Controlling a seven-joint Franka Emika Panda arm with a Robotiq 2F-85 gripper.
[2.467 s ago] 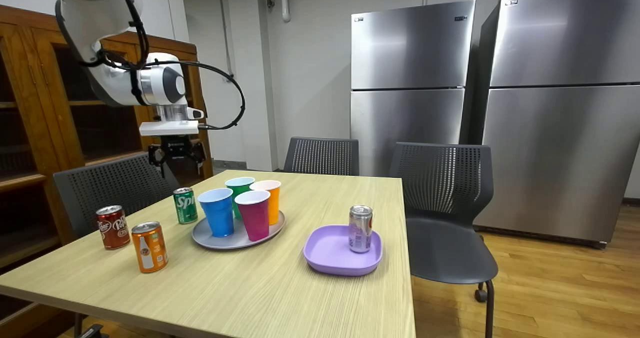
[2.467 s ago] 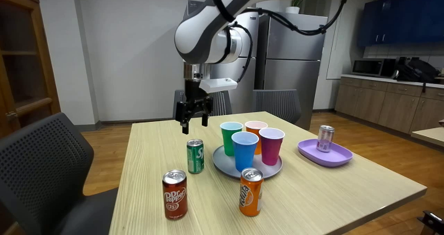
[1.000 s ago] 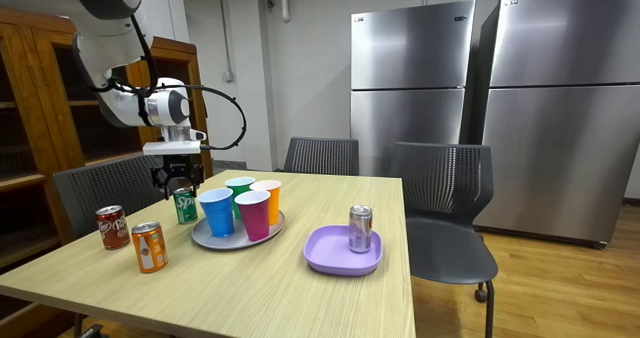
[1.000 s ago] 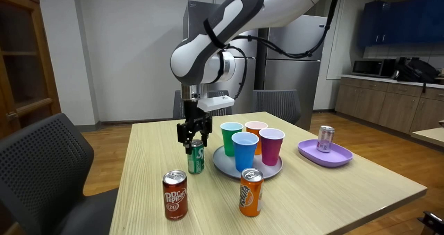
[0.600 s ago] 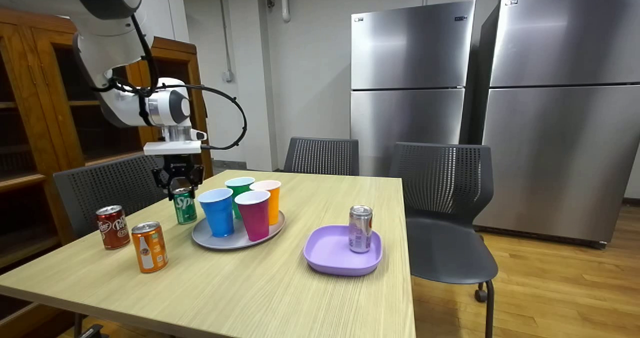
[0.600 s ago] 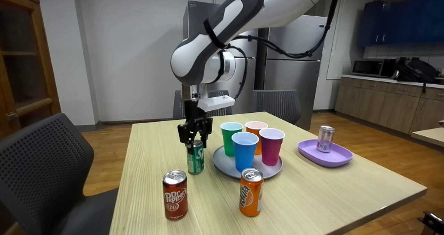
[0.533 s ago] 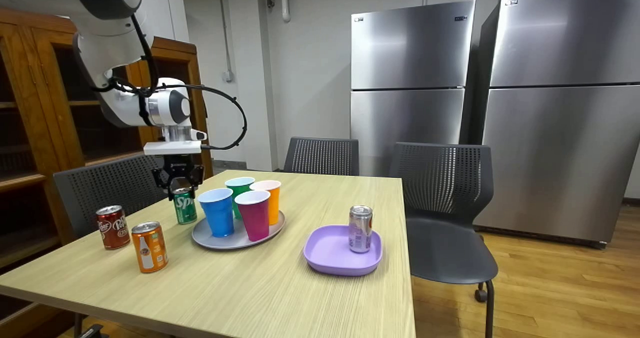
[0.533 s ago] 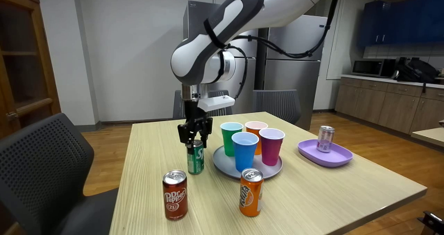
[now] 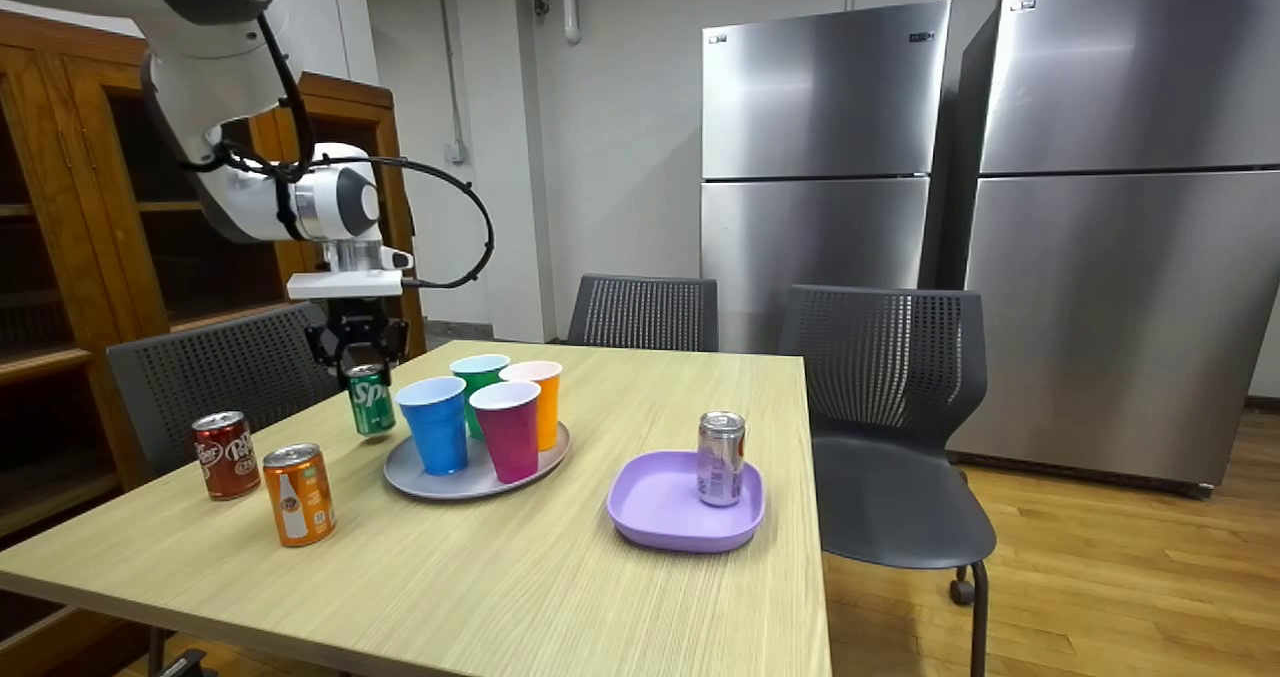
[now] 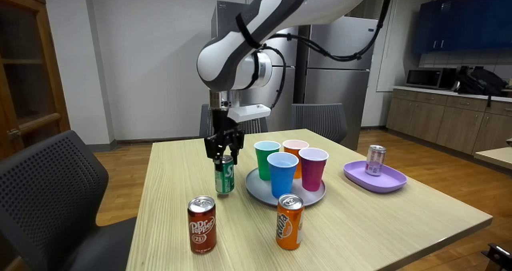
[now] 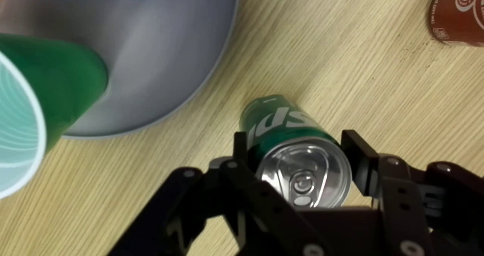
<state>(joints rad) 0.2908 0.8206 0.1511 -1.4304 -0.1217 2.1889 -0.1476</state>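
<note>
Just above the table (image 10: 352, 227), left of the plate (image 10: 257, 187), clamps the green can (image 10: 225, 181) near its top in the gripper (image 10: 227, 161), likely for balance.

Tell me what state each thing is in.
Green metal Sprite can: gripped, off the wood-grained table
Black metal pincer: closed on that can
Red metal Dr Pepper can: upright
Orange metal Fanta can: upright
Silver metal can: upright
Four coloured tapered cups: upright
Tall steel refrigerators: shut
</note>
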